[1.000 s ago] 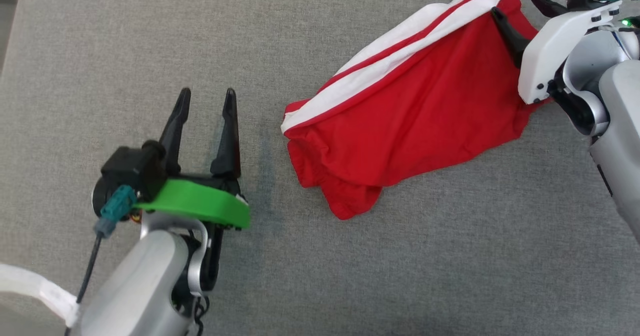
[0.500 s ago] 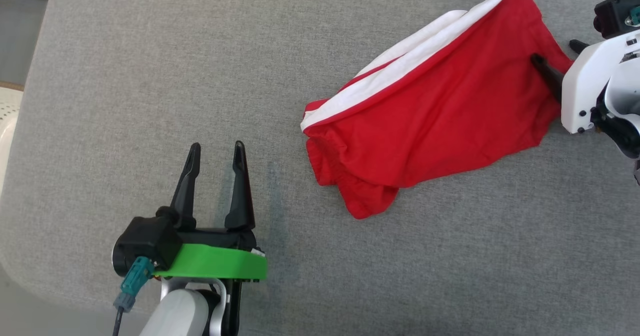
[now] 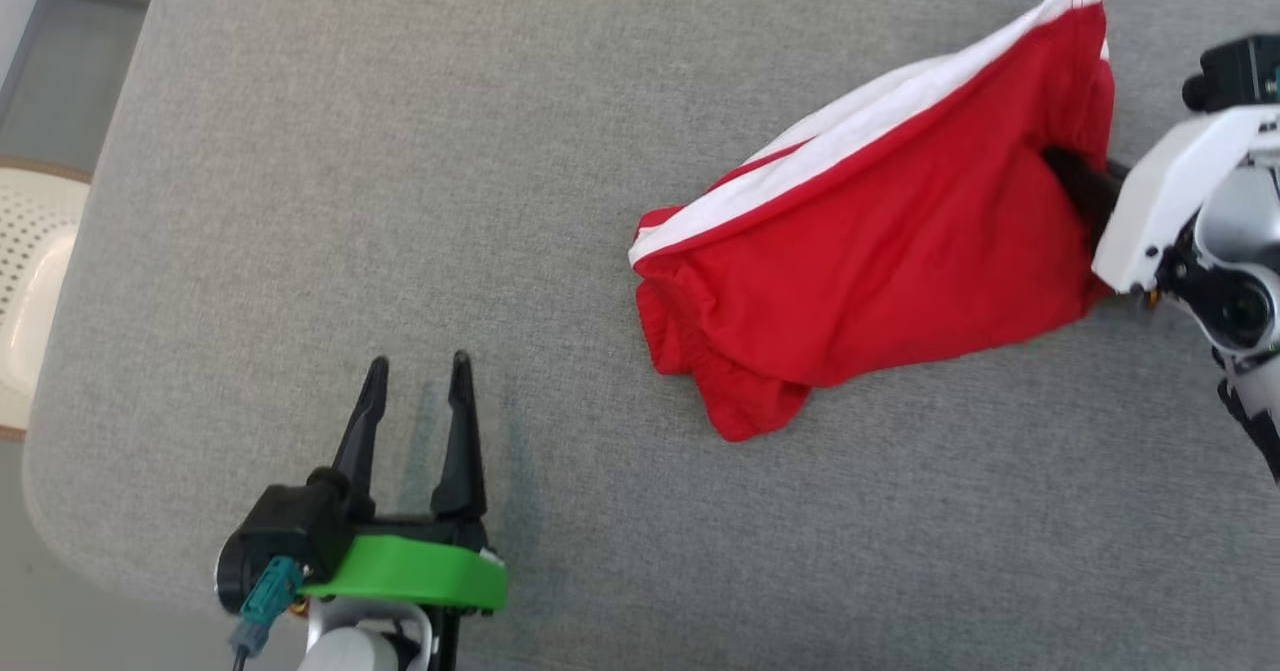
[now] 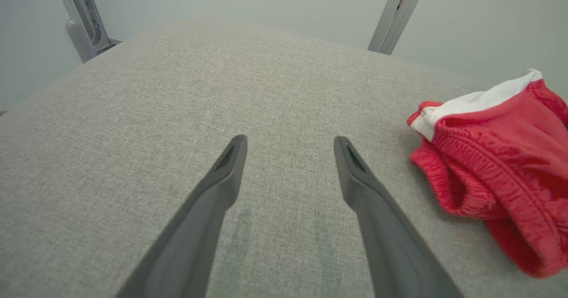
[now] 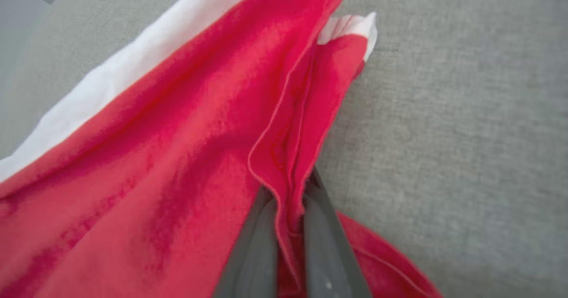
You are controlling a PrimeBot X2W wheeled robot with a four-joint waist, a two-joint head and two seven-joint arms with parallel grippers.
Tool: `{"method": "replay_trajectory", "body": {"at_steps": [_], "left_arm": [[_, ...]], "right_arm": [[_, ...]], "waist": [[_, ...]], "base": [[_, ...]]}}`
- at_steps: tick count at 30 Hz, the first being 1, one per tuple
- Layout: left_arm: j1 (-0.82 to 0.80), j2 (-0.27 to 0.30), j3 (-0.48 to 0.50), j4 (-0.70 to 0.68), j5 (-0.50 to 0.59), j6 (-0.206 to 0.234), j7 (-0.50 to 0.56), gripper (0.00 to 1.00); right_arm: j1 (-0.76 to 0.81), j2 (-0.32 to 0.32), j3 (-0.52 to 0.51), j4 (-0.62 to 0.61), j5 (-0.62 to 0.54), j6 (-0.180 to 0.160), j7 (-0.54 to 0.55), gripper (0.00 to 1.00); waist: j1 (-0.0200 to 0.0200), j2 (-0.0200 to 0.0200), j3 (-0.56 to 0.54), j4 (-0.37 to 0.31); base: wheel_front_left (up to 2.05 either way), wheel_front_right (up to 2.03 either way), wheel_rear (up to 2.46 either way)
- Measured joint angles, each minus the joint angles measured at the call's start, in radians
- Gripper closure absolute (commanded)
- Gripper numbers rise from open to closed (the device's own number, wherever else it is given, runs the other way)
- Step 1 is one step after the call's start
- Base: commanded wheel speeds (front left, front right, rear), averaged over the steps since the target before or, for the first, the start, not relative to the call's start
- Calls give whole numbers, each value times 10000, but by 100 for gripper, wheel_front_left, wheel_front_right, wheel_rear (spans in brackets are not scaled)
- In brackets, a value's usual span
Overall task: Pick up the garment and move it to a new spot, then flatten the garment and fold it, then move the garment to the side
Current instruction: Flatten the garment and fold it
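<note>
On grey cloth (image 3: 400, 201) (walls (image 4: 266, 0) pale) lies the garment (image 3: 880, 241).

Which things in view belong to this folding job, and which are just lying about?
Job:
- red and white garment, pinched at one edge in the shut right hand
- open, empty left hand over the grey cushion

Lying about:
- pale perforated plastic thing beside the cushion
- metal posts beyond its far edge

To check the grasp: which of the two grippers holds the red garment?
The right gripper, shut on a fold of the red garment. The left gripper stands open over the grey surface.
</note>
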Motion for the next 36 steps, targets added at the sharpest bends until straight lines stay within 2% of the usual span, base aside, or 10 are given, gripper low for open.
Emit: {"method": "replay_trajectory", "body": {"at_steps": [5,9,15,18,21,25,27,31,36], "left_arm": [[679,-10,516,341,393,-424,2,0],[1021,-17,821,508,602,-681,2,0],[1255,-50,957,525,679,-782,2,0],[1522,-58,907,554,587,-780,2,0],[1707,-63,748,541,320,-692,2,0],[1758,-65,426,545,92,-589,0,0],[1732,-69,197,554,46,-577,2,0],[1391,-73,-196,677,21,-527,0,0],[1206,-75,-288,863,19,-464,2,0]], "right_arm": [[1103,-314,-656,-267,777,8,134,100],[1954,-466,-1741,134,1208,6,21,100],[2480,-963,-3039,872,828,-6,-428,100],[2497,-1103,-3333,167,681,-6,-523,100],[2498,-1018,-3116,-1252,541,-8,-205,100],[2486,-222,-2063,-2773,257,-6,466,100],[2452,477,-1361,-3024,-67,-6,782,100],[2120,1910,-445,-2257,-869,-6,711,100],[1585,2901,-240,-640,-1682,-6,10,100]], "waist": [[0,0,-490,-447],[0,0,-1058,-966],[0,0,-1839,-1567],[0,0,-2128,-1721],[0,0,-2324,-1827],[0,0,-2426,-1913],[0,0,-2400,-1909],[0,0,-2357,-1770],[0,0,-2389,-1447]], "base": [[0,0,0],[0,0,0],[0,0,0],[0,0,0],[0,0,0],[0,0,0],[0,0,0],[0,0,0],[0,0,0]]}}
